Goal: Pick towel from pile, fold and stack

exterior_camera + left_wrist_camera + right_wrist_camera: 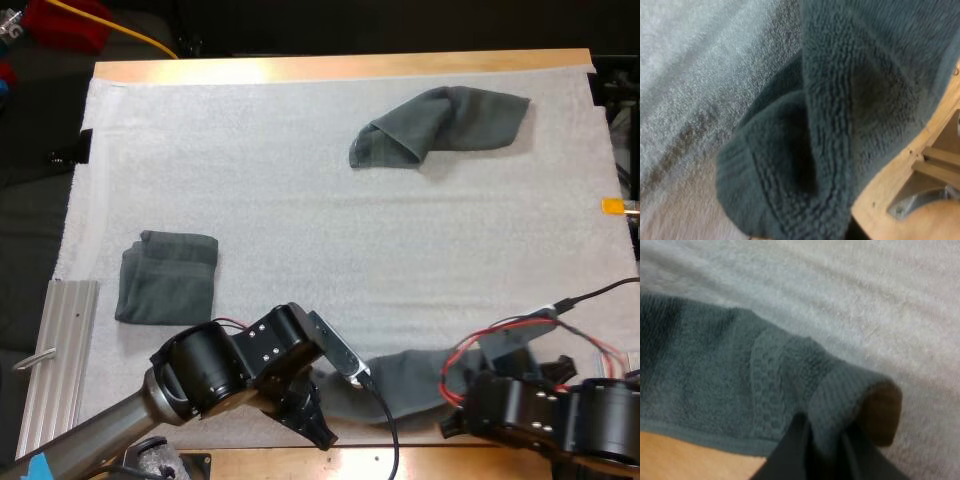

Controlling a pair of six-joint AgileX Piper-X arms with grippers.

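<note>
A dark grey-green towel (408,378) is held up in the air above the mat's near edge between my two arms. My left gripper (318,424) is at the towel's left end, where the cloth (840,100) bunches up close and hangs over the wooden table edge (890,185). My right gripper (825,455) is shut on a raised fold at the towel's (740,380) right end, black fingers (790,455) pressing from both sides. A folded towel (166,278) rests at the left of the mat. A crumpled towel (440,125) lies at the far right.
The white mat (300,210) covers most of the wooden table (340,68). A ridged metal rail (60,340) lies along the mat's left edge near the folded towel. Open mat spreads across the middle between the three towels.
</note>
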